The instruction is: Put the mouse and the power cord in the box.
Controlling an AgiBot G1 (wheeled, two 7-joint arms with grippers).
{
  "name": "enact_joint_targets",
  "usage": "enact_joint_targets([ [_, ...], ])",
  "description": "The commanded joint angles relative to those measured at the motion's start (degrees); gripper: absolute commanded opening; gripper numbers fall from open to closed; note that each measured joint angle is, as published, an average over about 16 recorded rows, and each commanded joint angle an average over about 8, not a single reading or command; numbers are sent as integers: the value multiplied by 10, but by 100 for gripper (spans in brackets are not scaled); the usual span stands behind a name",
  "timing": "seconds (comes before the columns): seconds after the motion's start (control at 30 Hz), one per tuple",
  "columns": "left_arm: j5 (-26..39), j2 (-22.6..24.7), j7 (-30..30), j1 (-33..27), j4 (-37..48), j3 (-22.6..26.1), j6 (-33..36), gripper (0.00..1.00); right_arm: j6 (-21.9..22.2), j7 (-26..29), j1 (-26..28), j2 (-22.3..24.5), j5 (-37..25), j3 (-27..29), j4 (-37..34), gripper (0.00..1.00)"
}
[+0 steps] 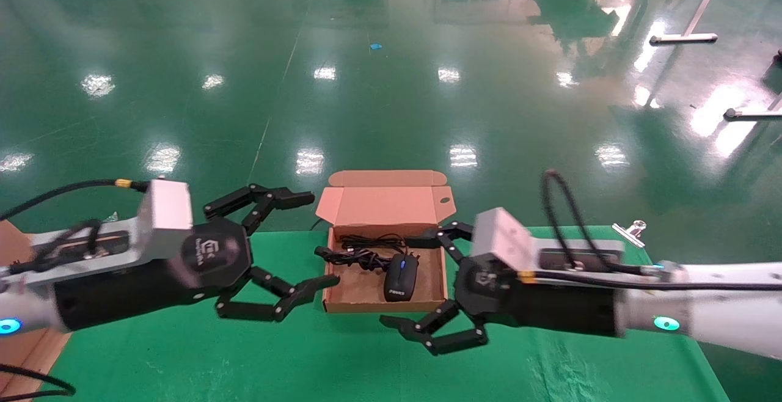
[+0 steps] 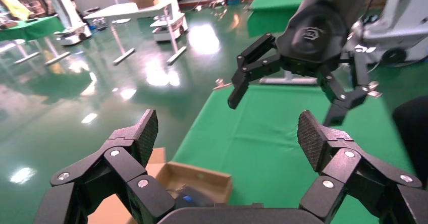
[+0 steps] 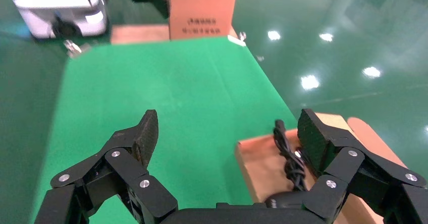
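Mouse (image 1: pixel 401 276), oval, black, blue-lit wheel, lies inside box (image 1: pixel 352 300).

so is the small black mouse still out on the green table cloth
No, the small black oval mouse lies inside the shallow brown cardboard box, beside the coiled black power cord, with both open claws empty.

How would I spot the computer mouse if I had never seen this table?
Look at the green table and find the open brown cardboard box at its far edge, between the two open black grippers, left and right. Inside lies the mouse, toward the box's right side, beside a tangle of black cord. It is the smooth black oval with a small blue light on top.
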Motion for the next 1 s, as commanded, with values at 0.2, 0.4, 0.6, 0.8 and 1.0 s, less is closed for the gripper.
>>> enact_joint_targets([
  [0.2, -19, -32, -76, 34, -70, -40, 32, 100, -51, 30, -44, 51, 57, 60, 45, 100],
  [0.4, -34, -59, -140, 62, -129, -74, 60, 100, -94, 55, -81, 94, 106, 112, 83, 100],
  [0.6, -50, -85, -203, 90, -187, -107, 86, 100, -138, 81, -119, 137, 155, 164, 121, 100],
  [0.8, -58, -99, -234, 105, -219, -125, 101, 100, -171, 99, -147, 170, 193, 203, 151, 100],
  [1.0, -60, -101, -237, 107, -223, -127, 103, 100, -179, 102, -155, 178, 203, 213, 158, 100],
])
